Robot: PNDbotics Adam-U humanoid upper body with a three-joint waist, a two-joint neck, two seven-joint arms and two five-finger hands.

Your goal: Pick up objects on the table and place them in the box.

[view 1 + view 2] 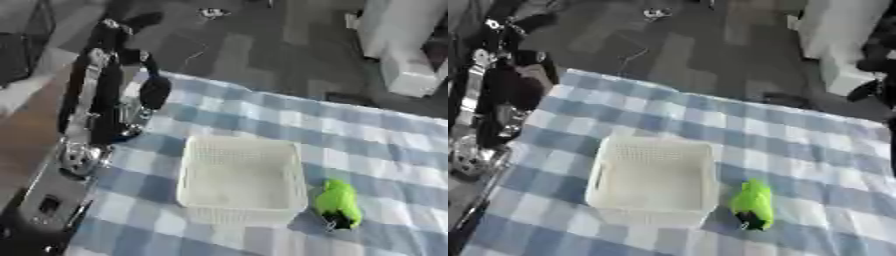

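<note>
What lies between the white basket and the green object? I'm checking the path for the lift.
Nothing: only a narrow strip of bare checked tablecloth separates the white basket from the green object, seen in the left eye view.

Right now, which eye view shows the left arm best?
Left eye view: the left arm runs down the table's left edge nearly whole, dark hand over the checked cloth. Right eye view crops it to a strip at the frame's left edge, with the hand hard to make out.
</note>
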